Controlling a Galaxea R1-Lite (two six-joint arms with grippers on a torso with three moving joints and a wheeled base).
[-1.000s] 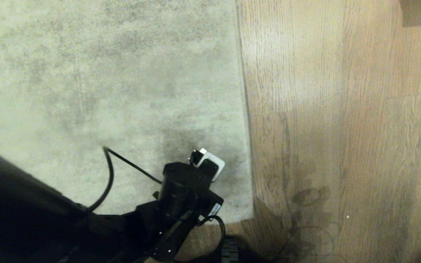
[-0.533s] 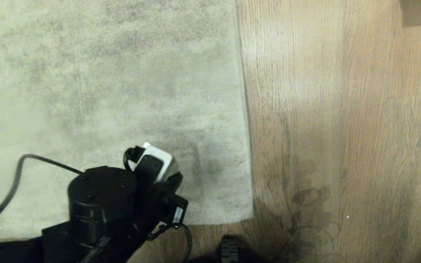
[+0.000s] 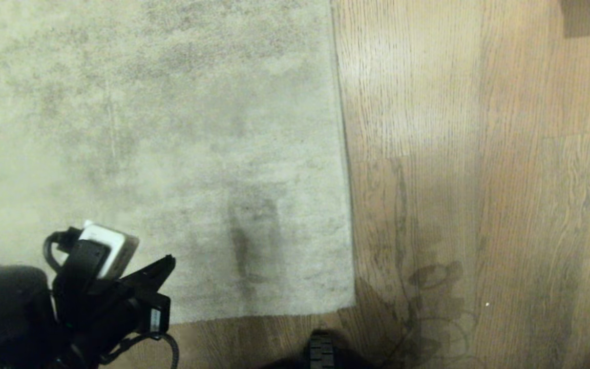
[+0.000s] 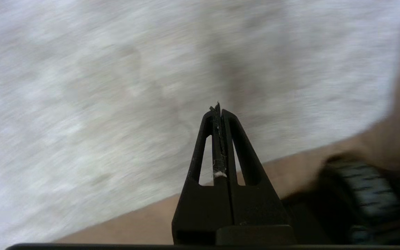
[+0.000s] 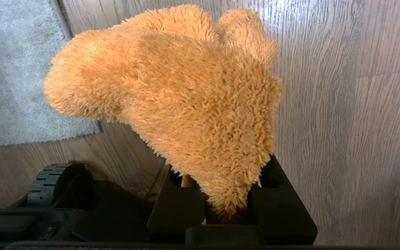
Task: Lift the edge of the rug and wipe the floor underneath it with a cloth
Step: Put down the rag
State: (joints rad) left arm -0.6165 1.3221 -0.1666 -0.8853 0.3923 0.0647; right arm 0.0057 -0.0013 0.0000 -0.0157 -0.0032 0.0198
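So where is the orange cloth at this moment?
In the right wrist view, the cloth is clamped in the right gripper, hanging over the wood floor beside the rug corner. The head view does not show it.

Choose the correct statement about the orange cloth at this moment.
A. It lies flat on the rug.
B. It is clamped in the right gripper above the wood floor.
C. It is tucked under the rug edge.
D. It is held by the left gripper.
B: the cloth bunches from the right gripper, over wood floor.
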